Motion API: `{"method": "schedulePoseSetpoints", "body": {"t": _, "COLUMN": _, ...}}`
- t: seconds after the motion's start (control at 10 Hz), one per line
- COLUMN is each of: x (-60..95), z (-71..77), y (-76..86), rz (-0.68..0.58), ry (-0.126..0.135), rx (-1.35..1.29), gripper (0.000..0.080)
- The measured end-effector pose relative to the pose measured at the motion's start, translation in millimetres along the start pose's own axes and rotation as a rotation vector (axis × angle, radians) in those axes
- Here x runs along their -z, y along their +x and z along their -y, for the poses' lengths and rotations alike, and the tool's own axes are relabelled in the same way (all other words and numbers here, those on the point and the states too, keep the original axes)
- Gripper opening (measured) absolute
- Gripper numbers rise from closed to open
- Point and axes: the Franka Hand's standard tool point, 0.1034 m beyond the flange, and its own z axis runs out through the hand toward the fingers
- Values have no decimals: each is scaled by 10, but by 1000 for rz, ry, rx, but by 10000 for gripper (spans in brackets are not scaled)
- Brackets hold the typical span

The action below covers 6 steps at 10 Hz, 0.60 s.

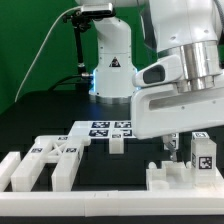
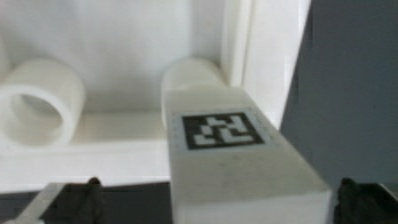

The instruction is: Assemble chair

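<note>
A black table (image 1: 35,112) stands before a green curtain (image 1: 30,40), with a low white rail (image 1: 100,202) along its near edge. On the exterior view's right, the gripper (image 1: 172,148) hangs with its jaws wide apart astride a white tagged bar (image 2: 222,130), holding nothing. More chair pieces (image 1: 50,160) lie on the left.

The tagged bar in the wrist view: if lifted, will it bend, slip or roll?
The bar likely stays stiff: it looks like thick, blocky plastic. Its flat faces suggest it will not roll. The smooth surface might slip a little once the open gripper closes on it.
</note>
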Motion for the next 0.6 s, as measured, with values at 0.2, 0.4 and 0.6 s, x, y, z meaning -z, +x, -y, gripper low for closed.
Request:
{"method": "schedulePoseSetpoints", "body": {"t": 0.2, "x": -17, "z": 19, "y": -38, "rz": 119, "ry": 15, "rx": 1, "gripper": 649}}
{"method": "schedulePoseSetpoints", "body": {"t": 0.4, "x": -19, "z": 20, "y": -28, "rz": 115, "ry": 13, "rx": -28, "gripper": 622}}
{"method": "schedulePoseSetpoints", "body": {"t": 0.6, "x": -19, "z": 25, "y": -28, "rz": 115, "ry": 8, "rx": -129, "gripper": 447}}
